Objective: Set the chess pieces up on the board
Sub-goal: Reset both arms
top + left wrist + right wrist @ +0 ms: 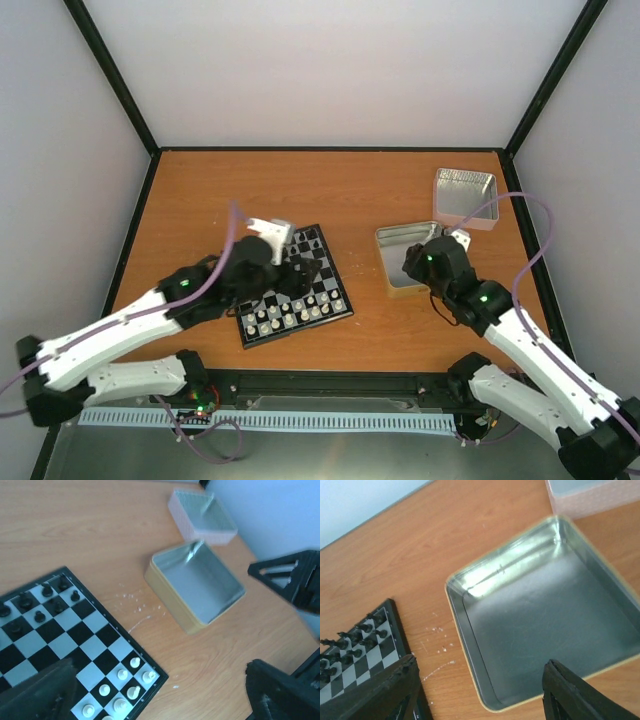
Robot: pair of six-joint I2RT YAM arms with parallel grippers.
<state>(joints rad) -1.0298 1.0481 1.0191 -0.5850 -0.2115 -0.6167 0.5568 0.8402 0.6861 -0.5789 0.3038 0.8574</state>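
Left arm (120, 330) hides board (333, 270) middle; chess pieces (290, 316) too small to identify; far tin (590, 497) cut off at top

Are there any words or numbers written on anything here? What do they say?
None can be read.
On the small black-and-silver square chessboard: no letters or numbers show along its rim.
On the open gold-sided metal tin: plain, nothing printed.
On the pinkish patterned metal tin: the pattern is too blurred to tell if it holds any print.

Chequered black and silvery-grey board (318, 283), cream-white chess pieces (122, 674), black chessmen (47, 591); silver tins (545, 625), orange-brown table (350, 190)
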